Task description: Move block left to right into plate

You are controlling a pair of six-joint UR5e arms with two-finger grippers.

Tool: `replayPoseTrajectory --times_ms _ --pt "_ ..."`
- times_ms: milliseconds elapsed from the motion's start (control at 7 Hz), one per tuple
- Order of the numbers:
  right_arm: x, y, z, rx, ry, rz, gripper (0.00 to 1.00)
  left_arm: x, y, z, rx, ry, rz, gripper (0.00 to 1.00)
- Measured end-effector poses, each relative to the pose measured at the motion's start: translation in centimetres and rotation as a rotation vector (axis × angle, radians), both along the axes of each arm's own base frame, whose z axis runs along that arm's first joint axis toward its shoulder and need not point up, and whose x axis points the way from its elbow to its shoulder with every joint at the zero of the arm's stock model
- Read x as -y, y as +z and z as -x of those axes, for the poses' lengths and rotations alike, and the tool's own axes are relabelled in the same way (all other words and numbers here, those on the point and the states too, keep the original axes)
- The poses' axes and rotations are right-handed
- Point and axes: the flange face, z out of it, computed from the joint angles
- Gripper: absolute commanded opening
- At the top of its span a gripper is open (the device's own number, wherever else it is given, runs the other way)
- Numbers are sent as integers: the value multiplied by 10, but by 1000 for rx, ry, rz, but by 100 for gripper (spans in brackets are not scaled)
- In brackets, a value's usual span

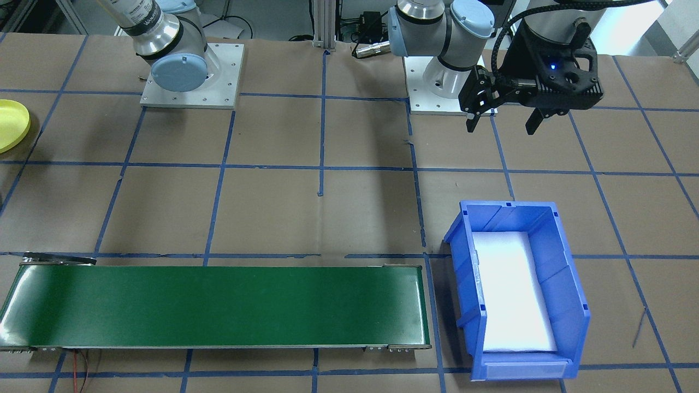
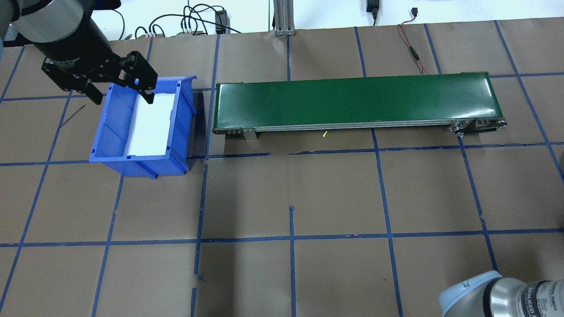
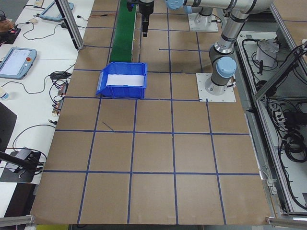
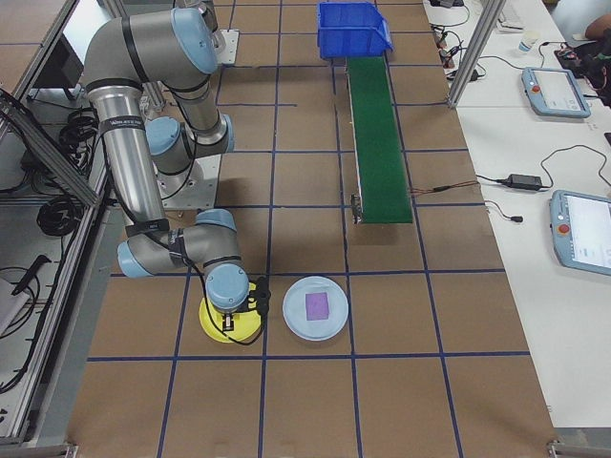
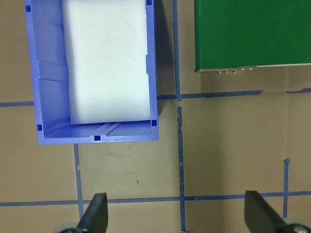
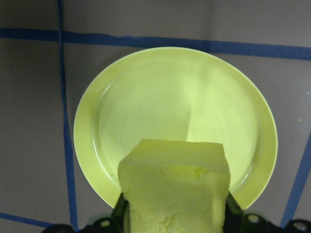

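Down at the robot's right end of the table (image 2: 335,198), the right gripper (image 6: 175,216) holds a pale yellow block (image 6: 176,187) clamped between its fingers, directly above the yellow plate (image 6: 97,141). In the right wrist view the block hangs over the plate's near part and hides some of its rim; whether it touches the plate cannot be told. The exterior right view shows the right arm bent low over that plate (image 4: 212,326), the wrist covering most of it. Just beside it lies a pale blue plate (image 4: 316,308) with a small purple square (image 4: 316,305) in its middle.

At the other end, the left gripper (image 1: 505,117) hangs in the air with its jaws spread wide and nothing between them. In the overhead view it sits over the far left corner of the blue bin (image 2: 105,136), which is lined with white foam (image 2: 150,125). The left wrist view looks straight down on the bin (image 5: 48,73) and one end of the green conveyor belt (image 5: 252,34), both fingertips (image 5: 95,212) far apart at the lower edge. The conveyor belt runs from just beside the bin toward the right arm's side.
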Motion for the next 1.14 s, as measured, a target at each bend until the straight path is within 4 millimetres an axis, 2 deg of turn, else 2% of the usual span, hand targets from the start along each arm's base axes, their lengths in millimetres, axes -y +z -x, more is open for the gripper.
replayPoseTrajectory --times_ms 286,429,571,714,857,1000,1143 --pt "-4 1 3 -21 -11 0 100 0 0 0 0 0 0 100" --pt "0 10 2 -37 -13 8 99 0 0 0 0 0 0 100" --pt "17 35 -5 -80 5 24 99 0 0 0 0 0 0 100" --pt "52 79 -24 -153 46 49 100 0 0 0 0 0 0 100" --pt "87 134 -54 -209 66 70 100 0 0 0 0 0 0 100" --pt "111 186 -96 -231 54 80 100 0 0 -1 0 1 0 100" --pt "127 231 -146 -251 63 96 100 0 0 -1 0 2 0 100"
